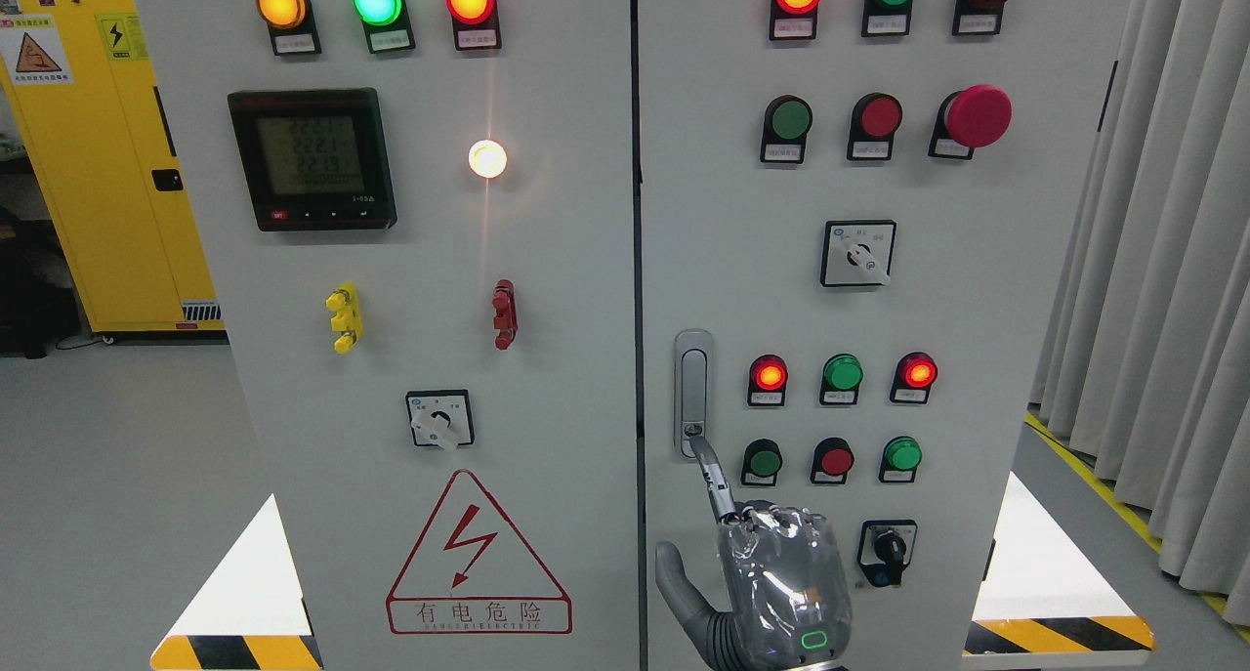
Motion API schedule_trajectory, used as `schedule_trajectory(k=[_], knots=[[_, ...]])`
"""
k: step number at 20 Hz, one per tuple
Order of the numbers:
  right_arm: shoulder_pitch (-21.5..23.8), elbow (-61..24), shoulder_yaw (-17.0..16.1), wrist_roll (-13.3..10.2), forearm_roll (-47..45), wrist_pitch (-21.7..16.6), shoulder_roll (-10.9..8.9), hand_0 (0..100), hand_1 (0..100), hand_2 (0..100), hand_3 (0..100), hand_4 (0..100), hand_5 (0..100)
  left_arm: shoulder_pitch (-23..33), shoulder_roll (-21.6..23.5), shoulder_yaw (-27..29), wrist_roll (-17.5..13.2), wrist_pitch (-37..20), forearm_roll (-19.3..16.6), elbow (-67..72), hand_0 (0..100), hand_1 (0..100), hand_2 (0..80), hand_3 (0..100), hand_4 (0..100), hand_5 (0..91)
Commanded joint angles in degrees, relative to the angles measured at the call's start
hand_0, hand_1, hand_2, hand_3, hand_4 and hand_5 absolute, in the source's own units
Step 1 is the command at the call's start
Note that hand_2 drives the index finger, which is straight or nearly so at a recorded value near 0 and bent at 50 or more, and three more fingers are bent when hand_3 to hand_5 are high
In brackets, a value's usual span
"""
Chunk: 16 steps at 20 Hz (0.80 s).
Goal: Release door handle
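**Index finger at the foot of the door handle**

The robot's right hand [776, 578], grey and wrapped in clear plastic, rises from the bottom edge right of the middle; its index finger [710, 476] is stretched up, the tip touching the lower end of the slim silver recessed door handle [692, 388] on the right-hand grey cabinet door [977, 290]; the other fingers are curled in, the thumb juts left, and nothing is grasped; the handle lies flat, just left of three round indicator lamps [842, 376].

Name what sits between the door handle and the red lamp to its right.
Head view: only bare grey door panel lies between the door handle and the lit red lamp.
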Motion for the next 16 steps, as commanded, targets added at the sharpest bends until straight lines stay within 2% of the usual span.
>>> schedule_trajectory(k=[1, 16], knots=[[-1.24, 3.95, 0.26, -0.01, 0.45, 0.39, 0.72, 52, 38, 2, 100, 100, 100, 0.00, 0.00, 0.00, 0.00, -0.04, 0.00, -0.88, 12, 56, 0.0, 0, 0, 0.0], [-2.39, 4.74, 0.26, 0.08, 0.36, 2.24, 0.89, 53, 39, 3, 100, 100, 100, 0.00, 0.00, 0.00, 0.00, -0.04, 0.00, -0.88, 12, 56, 0.0, 0, 0, 0.0]])
